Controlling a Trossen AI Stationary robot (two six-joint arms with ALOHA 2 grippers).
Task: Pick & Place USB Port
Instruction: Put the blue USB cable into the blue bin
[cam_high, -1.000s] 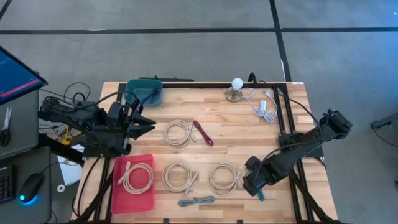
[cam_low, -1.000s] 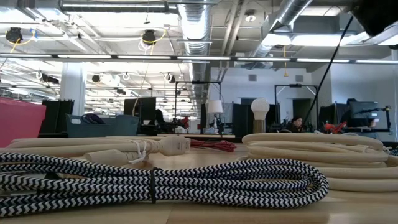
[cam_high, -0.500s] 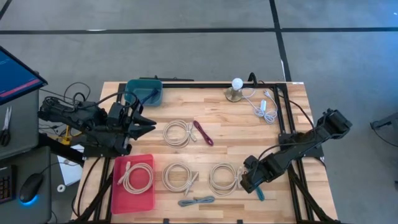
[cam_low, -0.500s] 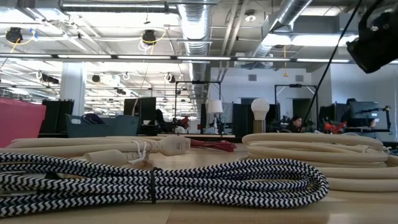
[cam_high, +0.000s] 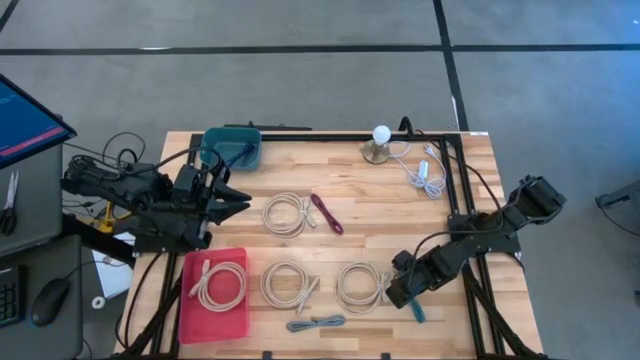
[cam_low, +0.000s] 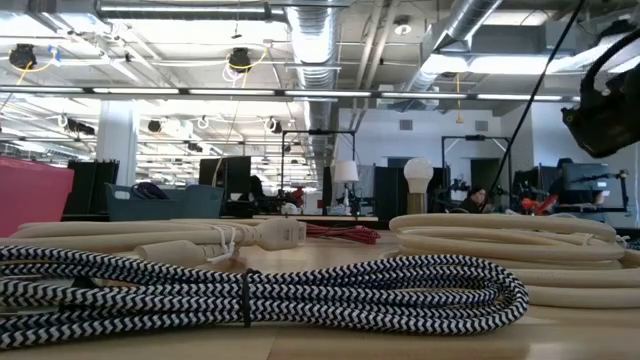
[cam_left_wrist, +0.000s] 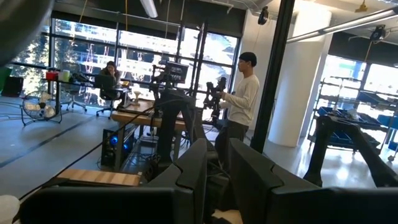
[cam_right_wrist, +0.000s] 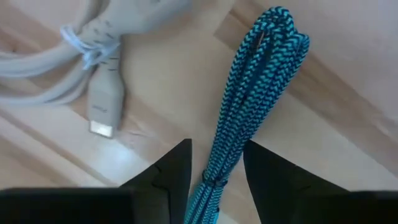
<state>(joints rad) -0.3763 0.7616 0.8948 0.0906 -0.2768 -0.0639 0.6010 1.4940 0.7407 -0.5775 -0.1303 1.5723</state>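
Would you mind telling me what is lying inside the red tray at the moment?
The red tray holds one coiled cream cable, seen whole from above. Whatever might lie under the coil is covered.

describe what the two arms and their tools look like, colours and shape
Both arms are dark, nearly black, built of chunky jointed segments. The left arm carries loose black cables along its body and ends in a pointed tool. The right arm is a slimmer dark link chain down to its tool. Up close, the fingers are flat, matte black, angular plates.
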